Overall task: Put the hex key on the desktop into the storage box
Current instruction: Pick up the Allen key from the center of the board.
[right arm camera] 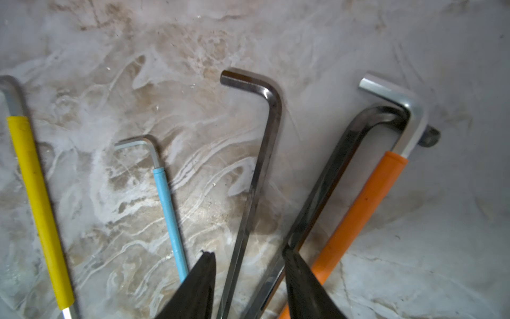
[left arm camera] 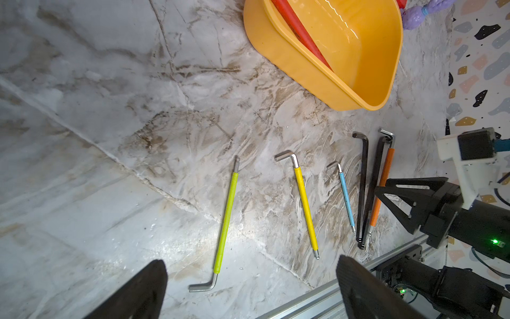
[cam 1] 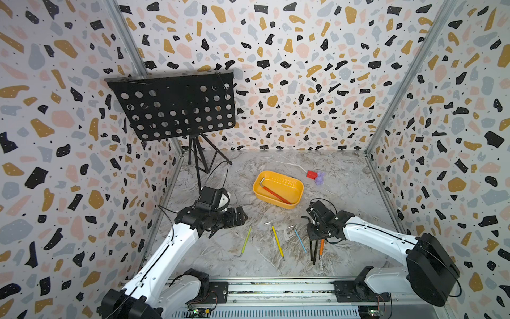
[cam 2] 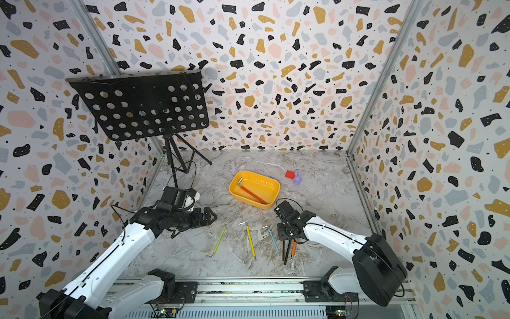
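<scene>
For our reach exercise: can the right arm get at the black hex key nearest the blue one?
Probably yes: the right tool hangs open over the black hex key, uncovered, though another black key lies close.

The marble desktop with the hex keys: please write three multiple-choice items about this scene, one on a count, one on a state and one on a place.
1. How many hex keys lie on the grey-white marble desktop?
A. four
B. six
C. eight

2. In what state is the left gripper?
A. open and empty
B. shut on a key
C. out of view

3. Where does the red-sleeved steel hex key lie?
A. on the desktop
B. in the left gripper
C. in the shallow yellow-orange plastic storage box

Answers:
1 B: a lime-sleeved key, a yellow-sleeved key, a blue-sleeved key, an orange-sleeved key, a bare black key and a second black key lie there.
2 A: its jaws stand wide apart with nothing between them.
3 C: it lies slantwise on the box's floor.
</scene>
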{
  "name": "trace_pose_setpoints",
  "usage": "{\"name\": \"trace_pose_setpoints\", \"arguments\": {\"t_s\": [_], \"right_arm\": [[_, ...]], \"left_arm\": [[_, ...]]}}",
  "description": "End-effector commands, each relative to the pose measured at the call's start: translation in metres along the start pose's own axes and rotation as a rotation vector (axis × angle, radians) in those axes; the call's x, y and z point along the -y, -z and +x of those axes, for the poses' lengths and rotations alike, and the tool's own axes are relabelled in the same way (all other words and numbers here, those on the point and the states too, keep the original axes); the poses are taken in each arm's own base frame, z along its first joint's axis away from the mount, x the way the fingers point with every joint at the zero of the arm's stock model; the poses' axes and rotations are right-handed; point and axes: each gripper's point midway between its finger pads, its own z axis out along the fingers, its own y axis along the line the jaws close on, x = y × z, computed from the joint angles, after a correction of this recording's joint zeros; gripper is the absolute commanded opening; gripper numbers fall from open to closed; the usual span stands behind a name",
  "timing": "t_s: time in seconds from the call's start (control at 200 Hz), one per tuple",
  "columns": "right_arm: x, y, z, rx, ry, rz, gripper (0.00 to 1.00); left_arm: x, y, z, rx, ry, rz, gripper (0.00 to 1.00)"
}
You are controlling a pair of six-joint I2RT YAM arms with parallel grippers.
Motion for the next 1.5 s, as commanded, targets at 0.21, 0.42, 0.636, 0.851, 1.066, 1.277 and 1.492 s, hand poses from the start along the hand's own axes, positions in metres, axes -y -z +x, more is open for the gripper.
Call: {"name": "trace_pose_setpoints", "arguments": {"t_s": [0.21, 0.42, 0.636, 0.851, 1.066, 1.277, 1.492], "right_arm": [[-0.008, -0.012, -0.008, 0.017, -0.029, 0.005, 0.46], [-0.008, -0.028, -0.001, -0.026, -0.039, 0.019, 0.42], [-0.009, -0.039, 0.006, -0.053, -0.040, 0.019, 0.39], [-0.009, -0.045, 0.009, -0.070, -0.035, 0.027, 0.36], [-0.006, -0.048, 0.013, -0.079, -0.026, 0.051, 0.31], [-0.010, -0.051, 0.015, -0.080, -0.023, 0.025, 0.23], [-0.017, -0.049, 0.013, -0.069, -0.005, -0.010, 0.12]], "left_arm": [[0.004, -0.001, -0.004, 0.019, -0.017, 0.019, 1.00], [0.004, 0.000, -0.004, 0.019, -0.017, 0.021, 1.00], [0.004, 0.001, -0.005, 0.026, -0.018, 0.020, 1.00], [0.005, 0.002, -0.005, 0.030, -0.019, 0.020, 1.00], [0.005, 0.003, -0.005, 0.036, -0.019, 0.019, 1.00], [0.005, 0.003, -0.005, 0.037, -0.019, 0.021, 1.00], [0.005, 0.003, -0.005, 0.037, -0.018, 0.020, 1.00]]}}
